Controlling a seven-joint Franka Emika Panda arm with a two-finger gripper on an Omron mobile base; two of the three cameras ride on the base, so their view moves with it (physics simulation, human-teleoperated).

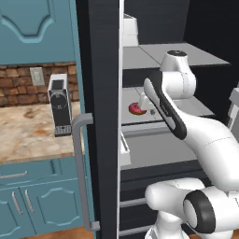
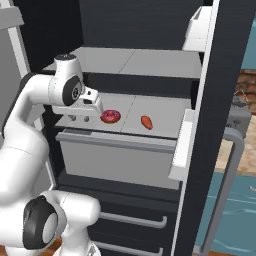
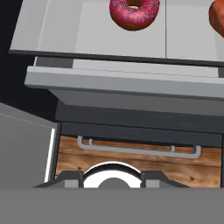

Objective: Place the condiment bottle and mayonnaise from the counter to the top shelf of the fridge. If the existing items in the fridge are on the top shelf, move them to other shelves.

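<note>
- Risk: the claw (image 2: 80, 118) hangs at the near left edge of the second shelf (image 2: 165, 107), just beside the donut (image 2: 110, 116). We judge that a careless sweep would nudge it toward the orange-red piece (image 2: 146, 122) or off the edge.
- Risk: the top shelf (image 2: 150, 62) above looks bare, so both foods already sit lower; lifting them would waste effort.
- Claw: jaws apart, holding nothing; we see no contact with the donut.
- Task items: no bottle or jar is visible on the counter (image 1: 28, 133), where a dark appliance (image 1: 60, 103) stands. The fridge (image 1: 100, 93) stands open.
</note>
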